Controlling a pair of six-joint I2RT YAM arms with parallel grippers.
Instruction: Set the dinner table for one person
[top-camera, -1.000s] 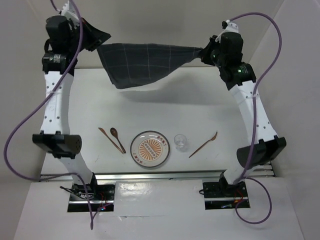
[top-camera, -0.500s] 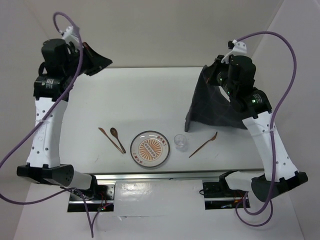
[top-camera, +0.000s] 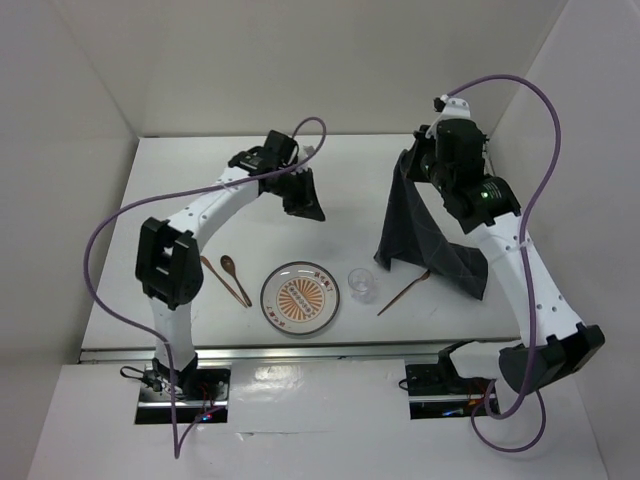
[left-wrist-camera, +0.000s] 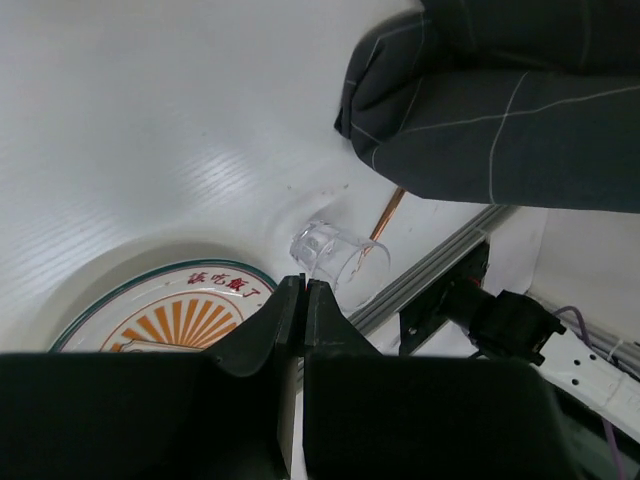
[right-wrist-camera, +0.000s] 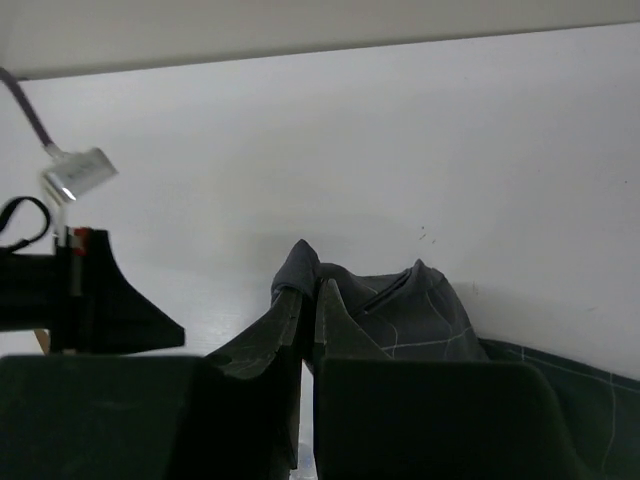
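The white dinner table (top-camera: 200, 180) holds a round plate with an orange sunburst (top-camera: 300, 299), a clear glass (top-camera: 362, 284), a wooden knife (top-camera: 223, 280) and spoon (top-camera: 236, 279) at its left, and a wooden utensil (top-camera: 405, 290) at its right. My right gripper (top-camera: 408, 165) is shut on a corner of the dark navy grid-lined cloth (top-camera: 425, 235), which hangs from it down onto the table's right side. The same pinched corner shows in the right wrist view (right-wrist-camera: 310, 290). My left gripper (top-camera: 305, 205) is shut and empty, above the table behind the plate. Its view shows the plate (left-wrist-camera: 190, 310), the glass (left-wrist-camera: 330, 255) and the cloth (left-wrist-camera: 500, 110).
A metal rail (top-camera: 320, 350) runs along the near table edge, with both arm bases on its near side. White walls enclose the table at left, back and right. The cloth's lower edge lies over the far end of the right wooden utensil.
My left gripper has let go of the cloth and swung from the far left to the table's middle. The cloth, earlier stretched between both grippers, now hangs from the right gripper alone.
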